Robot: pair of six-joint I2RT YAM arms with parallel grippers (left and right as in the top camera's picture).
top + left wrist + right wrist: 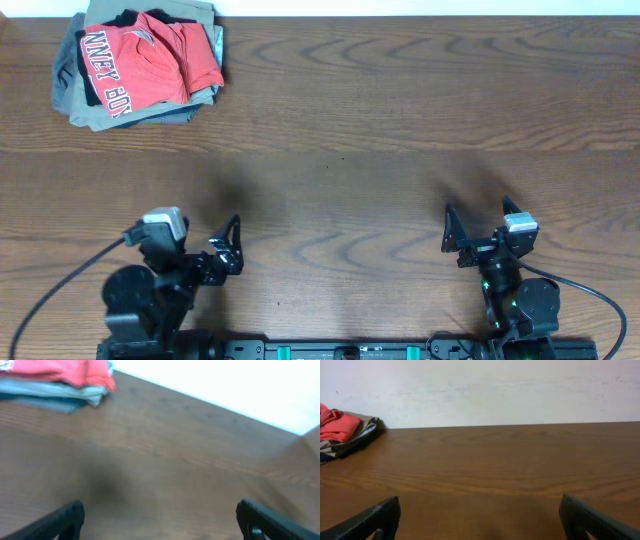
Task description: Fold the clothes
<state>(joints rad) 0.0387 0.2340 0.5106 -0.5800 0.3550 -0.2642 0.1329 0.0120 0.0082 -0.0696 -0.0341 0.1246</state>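
Note:
The clothes [150,55], a coral-red T-shirt with white lettering, lie crumpled on top of a pile at the table's far left corner. The T-shirt also shows at the top left of the left wrist view [60,372] and at the left edge of the right wrist view [337,425]. My left gripper [235,242] sits near the front left, open, with only bare wood between its fingers [160,512]. My right gripper [477,215] stands at the front right, likewise open and empty [480,507]. Both are far from the pile.
Under the red T-shirt lie grey and khaki folded garments [95,110], also seen in the left wrist view [55,397] and the right wrist view [362,430]. A dark garment edge [93,75] peeks out at the pile's left. A white wall [495,390] rises behind the wooden table [350,150].

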